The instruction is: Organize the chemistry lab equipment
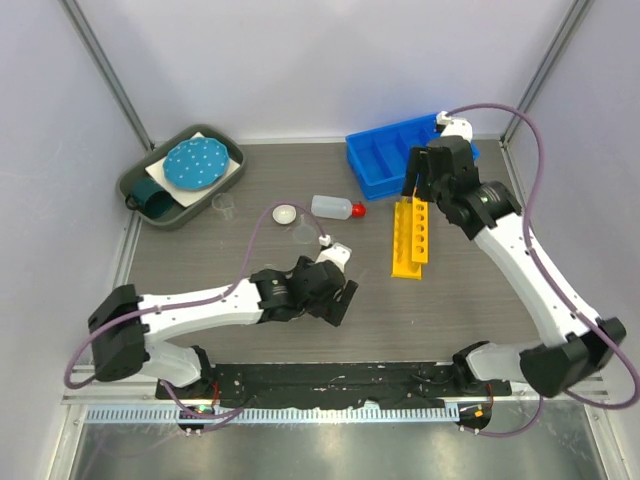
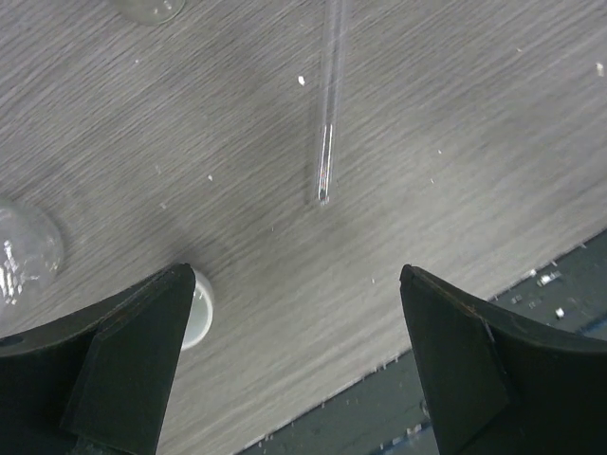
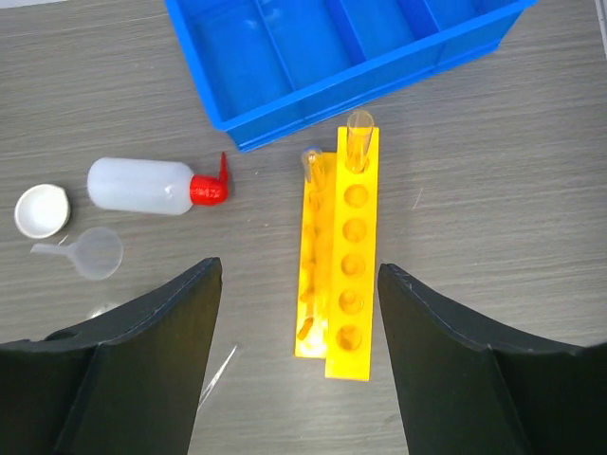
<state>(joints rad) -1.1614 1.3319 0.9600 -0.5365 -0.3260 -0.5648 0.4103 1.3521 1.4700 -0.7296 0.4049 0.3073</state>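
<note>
Worktop point(image 1: 440, 310), grey wood grain.

- Rack point(image 3: 343, 256): yellow and stepped, with a row of round holes. It sits right of centre, its far end just short of the bin point(image 3: 313, 57). A clear tube point(image 3: 358, 133) stands in the end hole nearest the bin.
- Bin: blue, divided into compartments, at the far right corner.
- Bottle point(image 3: 142, 186): translucent with a red spout cap, lying on its side near mid-worktop.
- Dish point(image 3: 43, 209): small and white, just left of the bottle. A clear funnel point(image 3: 95, 252) lies near both.
- Beaker point(image 1: 224, 205): clear, beside the green tray point(image 1: 175, 180) at the far left corner.
- Loose tube point(image 2: 329, 114): thin glass, lying flat ahead of the left gripper point(image 2: 294, 284). A round flask point(image 2: 24, 251) is off to its left.

I see the left gripper's jaws spread wide, holding nothing. The right gripper point(image 3: 299, 270) hovers above the rack, jaws apart and empty.
</note>
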